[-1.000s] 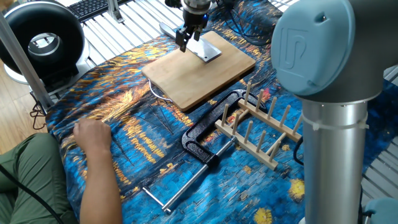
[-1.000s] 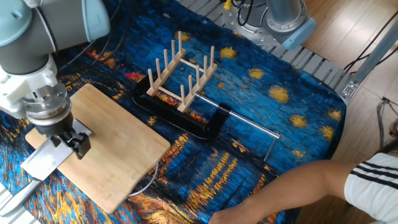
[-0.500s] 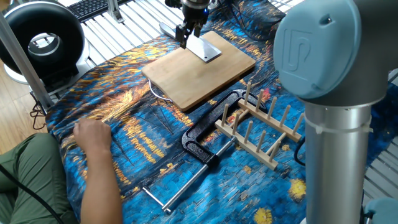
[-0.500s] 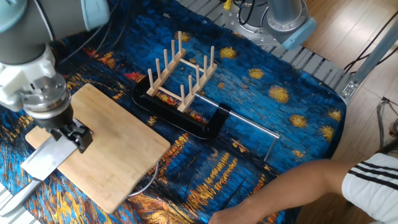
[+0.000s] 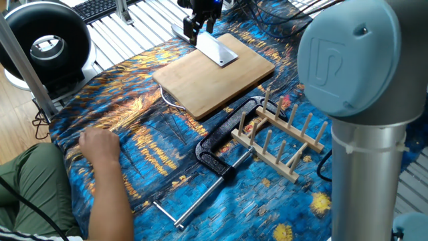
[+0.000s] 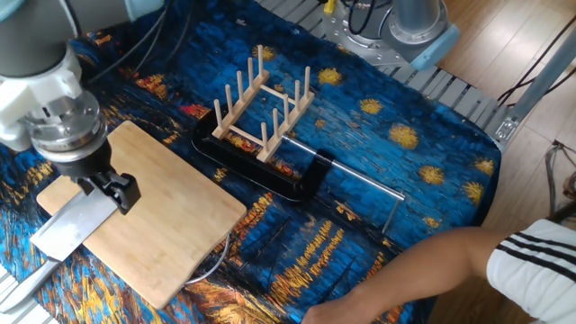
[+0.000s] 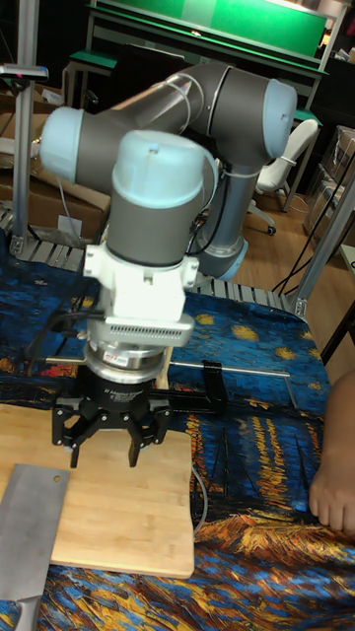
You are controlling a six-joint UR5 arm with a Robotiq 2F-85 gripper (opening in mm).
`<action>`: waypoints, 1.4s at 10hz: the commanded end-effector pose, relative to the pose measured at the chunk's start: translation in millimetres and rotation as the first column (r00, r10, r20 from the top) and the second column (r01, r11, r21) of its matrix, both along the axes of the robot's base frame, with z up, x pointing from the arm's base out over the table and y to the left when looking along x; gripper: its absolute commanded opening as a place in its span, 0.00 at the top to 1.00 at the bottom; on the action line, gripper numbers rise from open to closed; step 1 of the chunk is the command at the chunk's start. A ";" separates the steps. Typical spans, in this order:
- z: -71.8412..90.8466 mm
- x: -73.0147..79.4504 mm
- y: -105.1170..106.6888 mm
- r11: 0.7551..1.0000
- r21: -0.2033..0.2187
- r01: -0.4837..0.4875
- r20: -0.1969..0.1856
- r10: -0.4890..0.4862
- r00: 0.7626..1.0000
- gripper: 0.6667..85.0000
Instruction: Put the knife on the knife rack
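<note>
The knife lies flat at the far end of the bamboo cutting board, its broad grey blade partly over the board's edge and its handle on the cloth. My gripper hangs open above the board, just beside the blade, with nothing between its fingers. The knife rack, pale wood with upright pegs, stands on the cloth past the board's other end and holds nothing.
A black clamp with a thin metal bar lies against the rack. A person's hand rests on the starry cloth at the near side; the arm reaches in. A black fan stands at the left.
My gripper has lifted off the board and shifted slightly away from the knife's handle end. The knife, rack and clamp have not moved.
</note>
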State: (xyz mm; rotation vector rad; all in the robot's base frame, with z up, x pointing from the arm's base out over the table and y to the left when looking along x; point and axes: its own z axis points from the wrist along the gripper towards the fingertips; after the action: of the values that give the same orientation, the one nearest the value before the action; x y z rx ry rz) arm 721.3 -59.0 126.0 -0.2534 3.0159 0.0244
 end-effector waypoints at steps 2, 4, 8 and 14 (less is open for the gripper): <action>11.0 1.8 5.8 0.997 0.007 0.081 0.014 -0.081 0.997 0.25; 14.3 20.8 -8.7 0.992 -0.036 0.119 0.092 -0.115 0.989 0.27; 13.4 16.9 -0.2 0.999 -0.035 -0.042 0.075 0.045 0.996 0.22; -40.0 60.1 -52.3 0.993 -0.033 -0.112 0.048 0.114 0.992 0.21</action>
State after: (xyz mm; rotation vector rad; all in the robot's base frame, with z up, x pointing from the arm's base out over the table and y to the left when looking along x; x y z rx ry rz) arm 766.4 -98.2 109.3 -0.3927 2.9623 -0.0291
